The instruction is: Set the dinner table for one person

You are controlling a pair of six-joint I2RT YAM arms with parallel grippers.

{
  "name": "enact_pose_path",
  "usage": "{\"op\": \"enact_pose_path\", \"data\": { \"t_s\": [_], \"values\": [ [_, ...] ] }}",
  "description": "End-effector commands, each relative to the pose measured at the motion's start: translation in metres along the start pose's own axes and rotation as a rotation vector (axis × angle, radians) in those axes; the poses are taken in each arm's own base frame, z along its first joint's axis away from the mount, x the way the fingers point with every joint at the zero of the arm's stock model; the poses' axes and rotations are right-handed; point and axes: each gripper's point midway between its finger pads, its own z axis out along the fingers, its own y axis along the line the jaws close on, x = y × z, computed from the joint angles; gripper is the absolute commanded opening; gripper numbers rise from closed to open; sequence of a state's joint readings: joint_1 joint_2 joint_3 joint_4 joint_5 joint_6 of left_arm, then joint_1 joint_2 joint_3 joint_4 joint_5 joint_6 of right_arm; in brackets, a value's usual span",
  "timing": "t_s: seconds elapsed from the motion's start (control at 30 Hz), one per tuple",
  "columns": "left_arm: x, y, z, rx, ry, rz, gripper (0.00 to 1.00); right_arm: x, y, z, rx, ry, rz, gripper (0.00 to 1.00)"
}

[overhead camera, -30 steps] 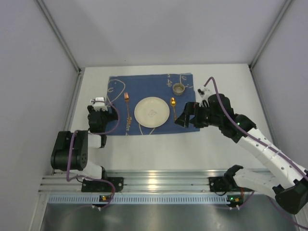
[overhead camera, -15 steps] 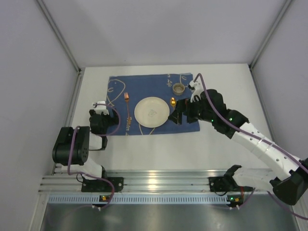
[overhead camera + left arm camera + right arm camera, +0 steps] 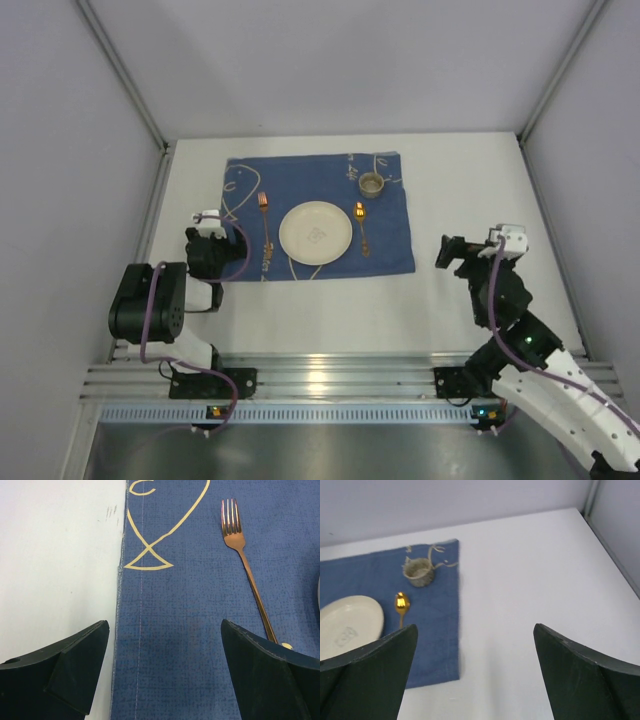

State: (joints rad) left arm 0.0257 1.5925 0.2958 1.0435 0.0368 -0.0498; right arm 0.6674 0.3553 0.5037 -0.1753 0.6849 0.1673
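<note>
worktop (image 3: 460,190): white, flat, fills the floor of the enclosure in the top view and carries every item. a blue cloth (image 3: 310,180) with pale fish outlines lies on it, toward 12 o'clock of the worktop's middle.

items on the cloth, top view:
- plate (image 3: 316,232): round, cream, at the centre of the cloth.
- fork (image 3: 265,222): copper coloured, at 9 o'clock of the plate, just beside it, tines toward 12 o'clock.
- spoon (image 3: 361,222): gold coloured, at 3 o'clock of the plate, just beside it, bowl toward 12 o'clock.
- cup (image 3: 371,184): small, upright, at 1 o'clock of the plate, near the spoon bowl.

left pincer (image 3: 164,625): released, fingers wide apart, nothing between them. it hangs over the 9 o'clock edge of the cloth, one finger above bare worktop and one above the cloth, close to the fork handle.

right pincer (image 3: 475,627): released, fingers wide apart, nothing between them. it sits over bare worktop at 3 o'clock of the plate, apart from the cloth, pointing toward 9 o'clock in the top view.
</note>
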Motion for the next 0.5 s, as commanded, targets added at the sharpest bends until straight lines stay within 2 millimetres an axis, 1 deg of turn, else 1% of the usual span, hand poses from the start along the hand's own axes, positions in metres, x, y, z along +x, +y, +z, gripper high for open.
{"op": "enact_pose_path", "data": {
  "t_s": [0.0, 0.03, 0.07, 0.1, 0.13, 0.17, 0.2, 0.23, 0.27, 0.3, 0.33, 0.4, 0.43, 0.47],
  "values": [
    [-0.028, -0.003, 0.004, 0.018, -0.093, 0.000, 0.99, 0.020, -0.013, 0.020, 0.133, -0.006, 0.027, 1.00],
    [-0.029, -0.002, 0.004, 0.015, -0.093, -0.001, 0.98, 0.036, -0.007, 0.029, 0.096, 0.038, -0.058, 1.00],
    [-0.029, -0.002, 0.004, 0.015, -0.094, -0.001, 0.98, 0.041, -0.006, 0.034, 0.082, 0.050, -0.099, 1.00],
    [-0.029, -0.003, 0.004, 0.017, -0.096, 0.000, 0.98, 0.045, -0.012, 0.040, 0.080, 0.059, -0.197, 1.00],
    [-0.028, -0.003, 0.004, 0.017, -0.093, 0.000, 0.98, 0.058, -0.002, 0.047, 0.000, 0.079, -0.249, 1.00],
    [-0.029, -0.003, 0.004, 0.017, -0.096, -0.001, 0.99, 0.064, -0.005, 0.050, -0.008, 0.094, -0.270, 1.00],
    [-0.029, -0.002, 0.004, 0.015, -0.094, -0.001, 0.98, 0.068, -0.019, 0.055, 0.023, 0.110, -0.273, 1.00],
    [-0.029, -0.002, 0.004, 0.015, -0.094, -0.001, 0.98, 0.084, -0.019, 0.057, -0.005, 0.153, -0.279, 0.99],
    [-0.029, -0.002, 0.004, 0.014, -0.096, -0.001, 0.98, 0.091, -0.022, 0.058, -0.013, 0.172, -0.277, 1.00],
    [-0.029, -0.002, 0.004, 0.014, -0.093, -0.001, 0.98, 0.098, -0.030, 0.059, 0.001, 0.191, -0.277, 1.00],
    [-0.029, -0.002, 0.004, 0.015, -0.094, -0.001, 0.98, 0.111, -0.031, 0.057, -0.014, 0.222, -0.284, 1.00],
    [-0.029, -0.002, 0.004, 0.017, -0.094, -0.001, 0.98, 0.120, -0.037, 0.056, -0.013, 0.234, -0.295, 1.00],
    [-0.029, -0.003, 0.004, 0.017, -0.096, 0.000, 0.98, 0.131, -0.039, 0.053, -0.022, 0.250, -0.299, 1.00],
    [-0.029, -0.002, 0.004, 0.015, -0.093, -0.001, 0.98, 0.131, -0.039, 0.055, -0.020, 0.230, -0.293, 1.00]
  ]
}}
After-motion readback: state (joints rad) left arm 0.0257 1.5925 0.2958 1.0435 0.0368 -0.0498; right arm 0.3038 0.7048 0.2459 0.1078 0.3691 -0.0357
